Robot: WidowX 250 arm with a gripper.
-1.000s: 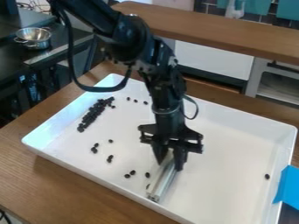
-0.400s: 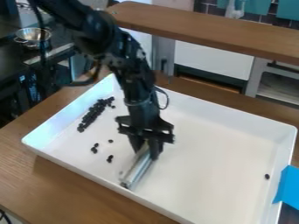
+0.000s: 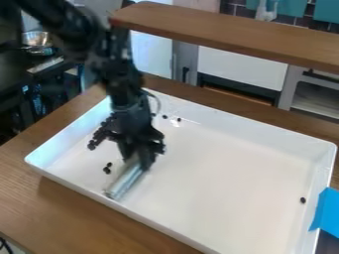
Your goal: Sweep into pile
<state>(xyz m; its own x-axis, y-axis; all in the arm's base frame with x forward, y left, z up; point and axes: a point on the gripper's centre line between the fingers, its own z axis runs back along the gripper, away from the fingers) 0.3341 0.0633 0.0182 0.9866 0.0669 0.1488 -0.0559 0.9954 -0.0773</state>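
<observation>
Arm (image 3: 118,82) and wrist come in from the upper left of the camera view, the upper part leaning down toward the right and the forearm dropping steeply over the left half of a white tray (image 3: 232,186). A thin cable loops out at the wrist, on its right. The gripper (image 3: 139,159) points downward, low over the tray, with its wide black bracket just above the fingers. Its two fingers are closed about the upper end of a pale, shiny bar (image 3: 124,182), one to each side, with only the bar between them. The bar slants from the fingertips down to the lower left, its free end near the tray's near wall; whether it touches the floor of the tray, I cannot tell.

The main pile of dark pieces (image 3: 97,137) lies in the left part of the tray, partly hidden behind the gripper. A small cluster (image 3: 106,169) sits just left of the bar, between it and the left wall. Two loose pieces (image 3: 171,118) lie beyond the gripper, toward the far wall, and a lone piece (image 3: 303,200) rests well apart at the right, near blue tape (image 3: 326,212). The tray stands on a wooden table (image 3: 59,208).
</observation>
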